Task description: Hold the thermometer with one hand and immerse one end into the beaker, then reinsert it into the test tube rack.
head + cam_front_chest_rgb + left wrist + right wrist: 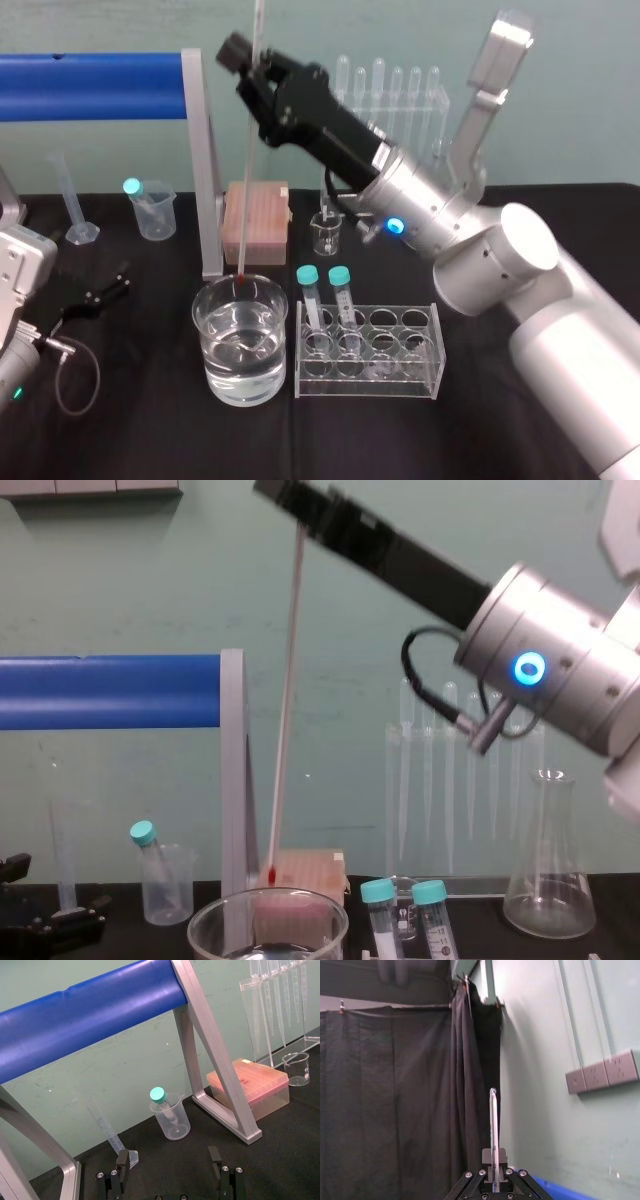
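Head view: shows right gripper [258,68] high up, fingers clamped on thermometer [248,190] near its top. Hangs rod almost upright below the fingers, red tip at the mouth of water-filled beaker [208,335] straight under them. Puts test tube rack [400,385] below the fingers, beside the beaker, with two teal-capped tubes [312,300] in it. Finds left gripper [97,290] low over black table [150,430].
Left wrist view: shows left fingers [122,1161] apart, holding nothing; small plastic beaker [172,1120] beyond them.
Right wrist view: shows thermometer's top end poking past the pinching fingers.
Chest view: places red tip just above beaker rim, far below the fingers.
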`<state>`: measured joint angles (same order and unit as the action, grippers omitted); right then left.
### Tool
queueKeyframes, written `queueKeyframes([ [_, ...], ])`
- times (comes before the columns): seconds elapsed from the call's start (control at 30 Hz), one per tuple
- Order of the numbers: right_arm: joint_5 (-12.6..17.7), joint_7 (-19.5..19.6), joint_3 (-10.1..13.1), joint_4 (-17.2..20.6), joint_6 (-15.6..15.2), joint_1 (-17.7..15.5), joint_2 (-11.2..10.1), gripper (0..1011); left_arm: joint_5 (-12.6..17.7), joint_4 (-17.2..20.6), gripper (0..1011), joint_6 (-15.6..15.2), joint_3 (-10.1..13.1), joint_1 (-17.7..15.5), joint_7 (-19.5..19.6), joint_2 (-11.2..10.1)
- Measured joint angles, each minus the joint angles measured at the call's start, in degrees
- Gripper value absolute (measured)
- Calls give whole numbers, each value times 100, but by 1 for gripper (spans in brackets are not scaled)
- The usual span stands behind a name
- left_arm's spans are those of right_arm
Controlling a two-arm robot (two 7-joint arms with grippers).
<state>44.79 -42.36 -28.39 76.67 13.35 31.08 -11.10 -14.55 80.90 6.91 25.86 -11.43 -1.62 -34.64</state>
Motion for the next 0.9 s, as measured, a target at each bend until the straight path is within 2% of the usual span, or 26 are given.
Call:
queueKeyframes([
  [0.47, -82, -179, -301, -681, -140, 87, 65, 55, 0, 0, 1008, 0, 0, 0, 0, 0],
  [0.9, -308, -297, -488, -1045, -176, 139, 112, 55, 0, 0, 1008, 0, 0, 0, 0, 0],
])
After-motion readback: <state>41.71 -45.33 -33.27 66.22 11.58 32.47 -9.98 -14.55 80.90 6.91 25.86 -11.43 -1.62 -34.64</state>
